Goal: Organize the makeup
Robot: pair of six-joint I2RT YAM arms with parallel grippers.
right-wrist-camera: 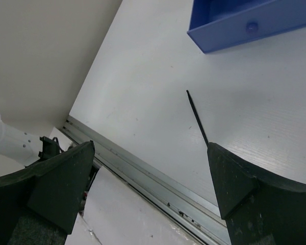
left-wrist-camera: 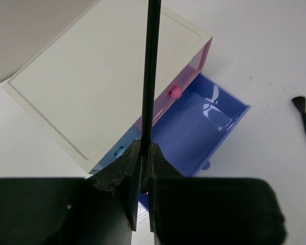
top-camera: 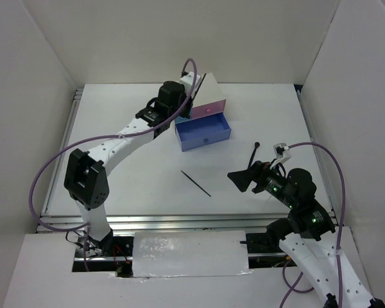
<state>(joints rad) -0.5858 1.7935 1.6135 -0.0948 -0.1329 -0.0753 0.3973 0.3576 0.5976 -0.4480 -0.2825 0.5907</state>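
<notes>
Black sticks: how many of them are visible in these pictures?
3. The held stick stands in the left pincer by the box; a thin stick lies on the table, centre; a brush lies right of the blue drawer. More may be hidden in the box.

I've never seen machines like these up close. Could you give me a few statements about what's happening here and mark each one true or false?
1. The left end effector is clamped on a thin black stick. True.
2. The blue drawer is pushed shut. False: it is pulled open.
3. The right end effector is holding the brush. False: it is open and empty, and the brush lies on the table.
4. A second black stick lies loose on the table. True.
</notes>
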